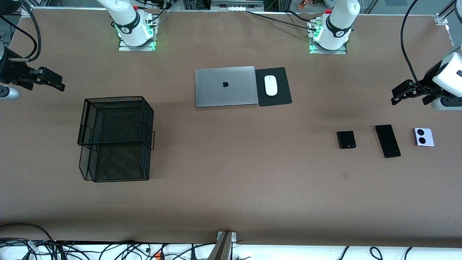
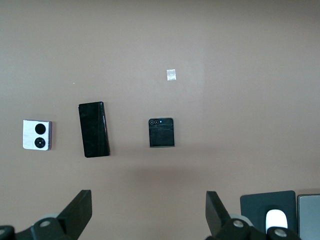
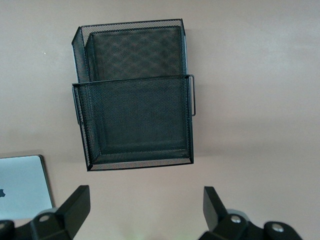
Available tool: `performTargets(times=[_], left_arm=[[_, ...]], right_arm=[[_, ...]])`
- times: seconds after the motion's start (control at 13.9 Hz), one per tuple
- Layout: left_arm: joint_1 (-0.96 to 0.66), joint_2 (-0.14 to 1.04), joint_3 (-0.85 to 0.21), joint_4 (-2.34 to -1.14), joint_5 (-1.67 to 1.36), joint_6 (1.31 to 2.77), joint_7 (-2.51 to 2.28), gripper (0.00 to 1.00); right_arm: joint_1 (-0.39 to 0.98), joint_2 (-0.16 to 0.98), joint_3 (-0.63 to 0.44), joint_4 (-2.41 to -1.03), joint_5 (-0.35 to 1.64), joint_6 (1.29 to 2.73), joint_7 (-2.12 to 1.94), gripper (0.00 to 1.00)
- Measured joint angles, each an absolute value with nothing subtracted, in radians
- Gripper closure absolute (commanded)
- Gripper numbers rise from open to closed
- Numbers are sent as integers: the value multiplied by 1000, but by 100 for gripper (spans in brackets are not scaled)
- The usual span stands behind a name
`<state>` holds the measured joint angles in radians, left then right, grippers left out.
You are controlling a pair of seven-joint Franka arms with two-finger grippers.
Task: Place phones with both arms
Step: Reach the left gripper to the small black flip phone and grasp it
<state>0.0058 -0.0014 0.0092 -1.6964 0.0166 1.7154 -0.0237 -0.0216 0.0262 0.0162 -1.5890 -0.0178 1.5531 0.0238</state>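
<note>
Nothing is placed yet, as far as I can judge: all three phones lie in a row on the table (image 1: 231, 202) toward the left arm's end. The fold (image 1: 346, 139) is squarish, matte black; the slab (image 1: 388, 141) long, slim, glossy; the lilac one (image 1: 423, 137) has two round lenses. The left claw (image 1: 408, 94) hangs released near them, the right claw (image 1: 45, 80) released beside the empty two-tier wire-mesh basket (image 1: 115, 139), likely their goal

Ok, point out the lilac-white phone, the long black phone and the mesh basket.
lilac-white phone (image 1: 423, 137), front view, middle of its back.
long black phone (image 1: 388, 141), front view, middle of its face.
mesh basket (image 1: 116, 99), front view, upper tier's rim.
</note>
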Motion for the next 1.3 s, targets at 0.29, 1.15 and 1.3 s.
performTargets(times=[0.29, 1.15, 1.3], left_arm=[[6, -1, 9, -1696, 17, 1715, -24, 0], [7, 76, 15, -1695, 17, 1713, -25, 0], [10, 100, 19, -1695, 17, 1713, -24, 0]], right_arm=[[-22, 26, 16, -1589, -18, 1553, 24, 0], [-22, 26, 13, -1587, -18, 1553, 24, 0], [-22, 26, 13, -1583, -18, 1553, 24, 0]])
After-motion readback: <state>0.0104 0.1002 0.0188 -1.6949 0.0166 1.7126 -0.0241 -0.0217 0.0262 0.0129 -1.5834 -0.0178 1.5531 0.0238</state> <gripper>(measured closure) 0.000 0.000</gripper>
